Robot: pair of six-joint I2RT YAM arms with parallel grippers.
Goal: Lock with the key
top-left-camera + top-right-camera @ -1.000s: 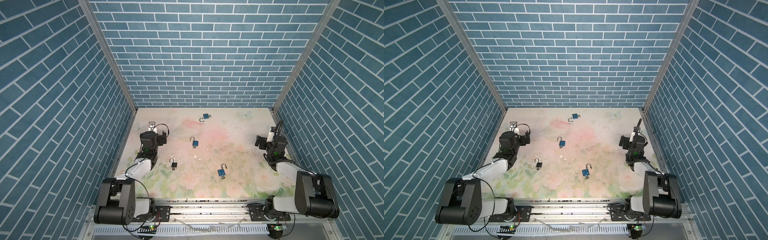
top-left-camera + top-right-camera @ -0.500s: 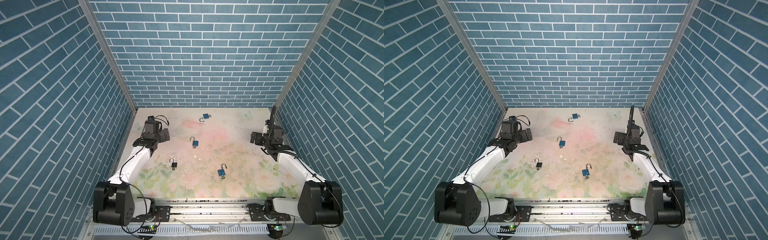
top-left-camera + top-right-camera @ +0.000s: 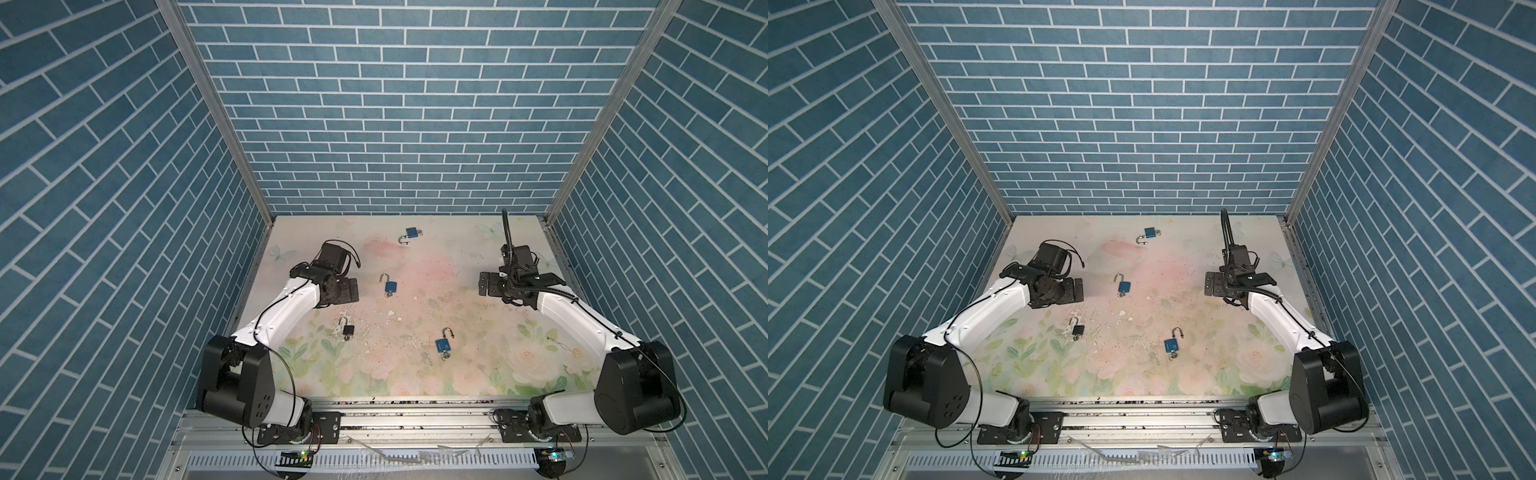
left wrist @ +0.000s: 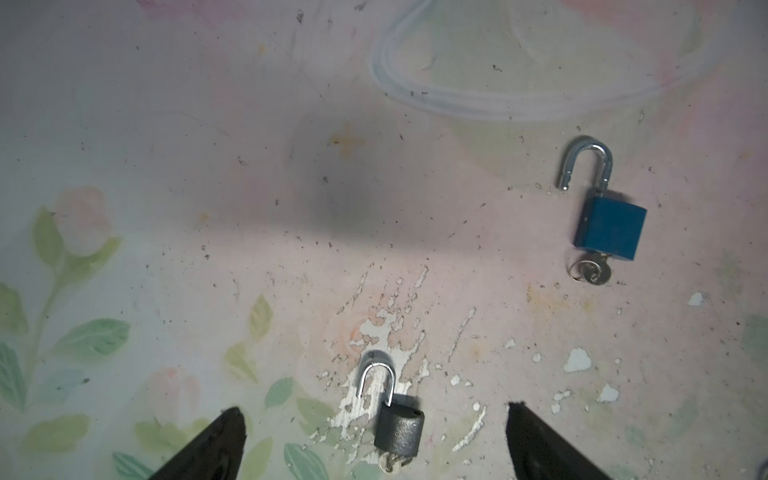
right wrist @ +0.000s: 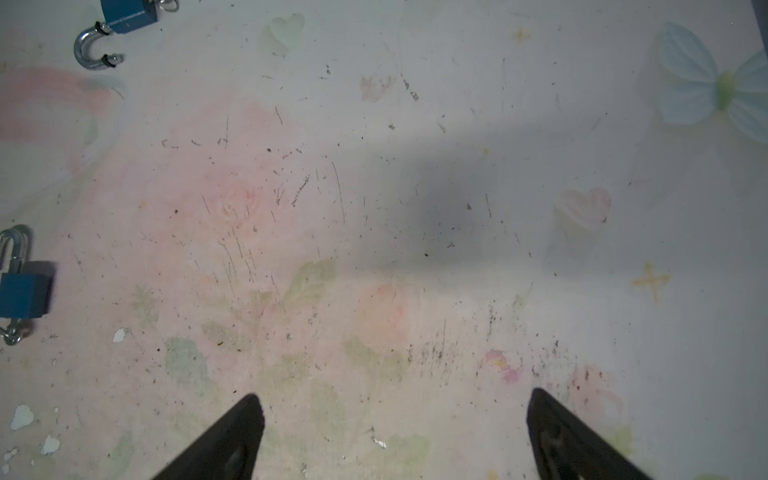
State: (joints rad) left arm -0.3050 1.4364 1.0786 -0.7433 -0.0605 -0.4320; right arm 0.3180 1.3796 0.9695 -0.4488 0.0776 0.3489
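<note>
Standing at the front rail and reading the floral mat (image 3: pixel 478 374) as a clock with twelve at the back wall, I can see four padlocks lying flat, every shackle sprung open.

The black padlock (image 3: pixel 348 331) sits at about eight o'clock. Its long axis runs twelve to six, with the shackle towards twelve and its key (image 4: pixel 390 462) poking out at six. The middle blue padlock (image 3: pixel 390 286) lies close to the centre, a touch towards eleven. It is lined up the same way, with the shackle up at twelve and its own key (image 4: pixel 593 272) and ring down at six. The near blue padlock (image 3: pixel 1171 345) is at roughly five o'clock, again with its shackle towards twelve. The far blue padlock (image 3: pixel 412 232) lies at twelve near the wall, turned across the others, its shackle towards eight and its key end towards two.

The left gripper (image 3: pixel 352 290) hangs at ten o'clock with its fingers (image 4: pixel 226 440) spread as wide as they go, gripping nothing, the black padlock lying apart from it towards six. The right gripper (image 3: pixel 485 284) is at two to three o'clock, its fingers (image 5: pixel 241 432) just as wide and empty, over bare mat.
</note>
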